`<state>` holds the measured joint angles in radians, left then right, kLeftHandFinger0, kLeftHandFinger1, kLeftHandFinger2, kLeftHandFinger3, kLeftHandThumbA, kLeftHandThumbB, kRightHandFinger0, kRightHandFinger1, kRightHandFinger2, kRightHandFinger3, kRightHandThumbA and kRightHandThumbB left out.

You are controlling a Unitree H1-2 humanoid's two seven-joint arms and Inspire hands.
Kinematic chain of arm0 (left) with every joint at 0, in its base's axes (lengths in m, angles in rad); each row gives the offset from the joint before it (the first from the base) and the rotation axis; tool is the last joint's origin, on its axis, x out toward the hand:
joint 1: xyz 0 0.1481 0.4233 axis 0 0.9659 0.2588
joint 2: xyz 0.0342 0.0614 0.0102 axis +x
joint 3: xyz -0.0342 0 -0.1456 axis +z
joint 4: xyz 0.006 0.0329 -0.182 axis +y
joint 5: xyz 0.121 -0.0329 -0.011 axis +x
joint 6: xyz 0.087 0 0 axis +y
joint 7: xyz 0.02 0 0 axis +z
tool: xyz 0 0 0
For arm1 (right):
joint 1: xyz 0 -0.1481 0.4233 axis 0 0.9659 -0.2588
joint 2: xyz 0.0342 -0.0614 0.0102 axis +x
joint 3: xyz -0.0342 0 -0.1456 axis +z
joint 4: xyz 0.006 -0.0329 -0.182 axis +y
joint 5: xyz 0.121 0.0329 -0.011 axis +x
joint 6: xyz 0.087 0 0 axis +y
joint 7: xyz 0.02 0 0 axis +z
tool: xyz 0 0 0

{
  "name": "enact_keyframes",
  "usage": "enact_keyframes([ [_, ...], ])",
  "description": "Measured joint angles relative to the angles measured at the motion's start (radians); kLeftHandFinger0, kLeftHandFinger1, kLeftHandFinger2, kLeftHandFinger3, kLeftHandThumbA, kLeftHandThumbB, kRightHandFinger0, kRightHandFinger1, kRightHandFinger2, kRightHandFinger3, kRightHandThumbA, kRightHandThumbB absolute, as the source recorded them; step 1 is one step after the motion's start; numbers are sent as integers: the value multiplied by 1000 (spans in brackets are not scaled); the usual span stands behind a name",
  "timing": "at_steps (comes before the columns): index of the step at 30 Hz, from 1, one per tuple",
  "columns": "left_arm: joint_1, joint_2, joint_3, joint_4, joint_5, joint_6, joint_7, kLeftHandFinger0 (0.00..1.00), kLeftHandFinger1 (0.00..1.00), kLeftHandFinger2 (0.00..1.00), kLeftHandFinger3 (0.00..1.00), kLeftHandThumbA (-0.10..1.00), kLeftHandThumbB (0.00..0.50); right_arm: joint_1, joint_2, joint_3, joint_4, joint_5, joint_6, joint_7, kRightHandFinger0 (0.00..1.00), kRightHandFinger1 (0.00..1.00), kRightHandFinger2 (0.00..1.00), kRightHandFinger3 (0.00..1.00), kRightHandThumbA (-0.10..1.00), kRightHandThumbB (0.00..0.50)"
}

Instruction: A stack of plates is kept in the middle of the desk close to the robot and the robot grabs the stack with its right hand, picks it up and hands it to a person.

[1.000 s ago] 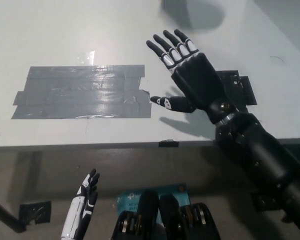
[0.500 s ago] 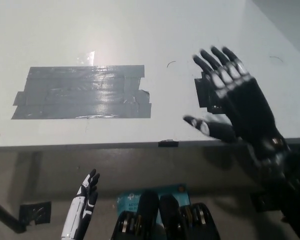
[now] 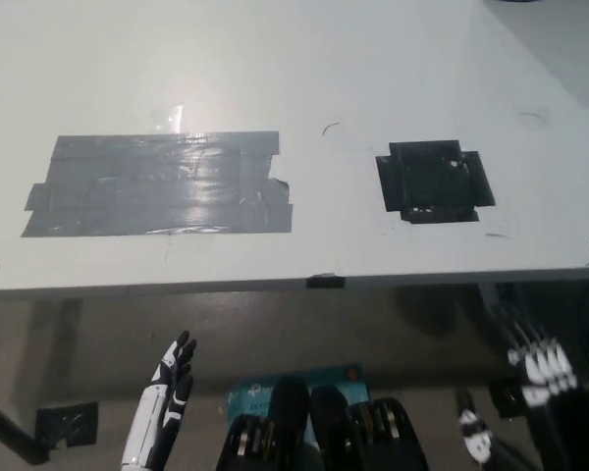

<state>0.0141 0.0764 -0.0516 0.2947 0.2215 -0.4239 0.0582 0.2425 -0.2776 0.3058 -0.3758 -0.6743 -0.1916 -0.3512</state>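
While no stack of plates shows anywhere in the head view:
Desk (image 3: 393,78): white, bare but for two tape patches.
Grey tape patch (image 3: 159,183): wide, on the desk's left part, near the front edge.
Black tape patch (image 3: 434,182): squarish, right of the grey one, well apart from it.
Right hand (image 3: 530,402): black, below the desk's front edge at lower right (partly cut by the frame), fingers spread apart, empty.
Left hand (image 3: 162,412): white, at lower left below the desk, fingers straight and close together, holding nothing.
Plates: place cannot be told.
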Motion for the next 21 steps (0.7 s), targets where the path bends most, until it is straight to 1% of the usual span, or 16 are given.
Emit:
enact_keyframes([
  [1,0,0,0,0,0,0,0,1000,1000,1000,1000,1000,251,0,0,0,0,0,0,0,1000,1000,1000,1000,130,308],
  [2,0,0,0,0,0,0,0,1000,1000,1000,1000,1000,251,30,22,-9,32,19,-20,-15,1000,1000,1000,1000,201,345],
  [3,0,0,0,0,0,-1,0,1000,1000,1000,1000,1000,249,57,43,-18,67,50,-45,-25,1000,1000,1000,1000,230,356],
  [4,0,0,0,0,0,-1,0,1000,1000,1000,1000,1000,244,57,43,-18,67,50,-45,-25,1000,1000,1000,1000,264,365],
  [6,0,0,0,-1,0,-1,0,1000,1000,1000,1000,1000,248,71,52,-21,92,72,-56,-26,1000,1000,1000,1000,291,353],
  [8,0,0,0,0,0,-2,0,1000,1000,1000,1000,1000,240,88,62,-27,148,133,-84,-25,1000,1000,1000,1000,346,352],
  [10,0,0,0,0,0,-2,0,1000,1000,1000,1000,1000,243,87,67,-37,193,167,-102,-25,1000,1000,1000,1000,415,371],
  [11,0,0,0,0,0,-2,0,1000,1000,1000,1000,1000,242,85,68,-43,211,184,-110,-24,1000,1000,1000,1000,429,370],
  [12,0,0,0,0,0,-2,0,1000,1000,1000,1000,1000,246,81,69,-51,231,205,-118,-20,1000,1000,1000,1000,490,385],
  [14,0,0,0,0,0,-3,0,1000,1000,1000,1000,1000,246,76,69,-58,242,221,-124,-14,1000,1000,1000,1000,533,387],
  [21,0,0,0,0,0,-3,0,1000,1000,1000,1000,1000,245,54,74,-75,263,263,-136,11,1000,1000,1000,1000,566,399],
])
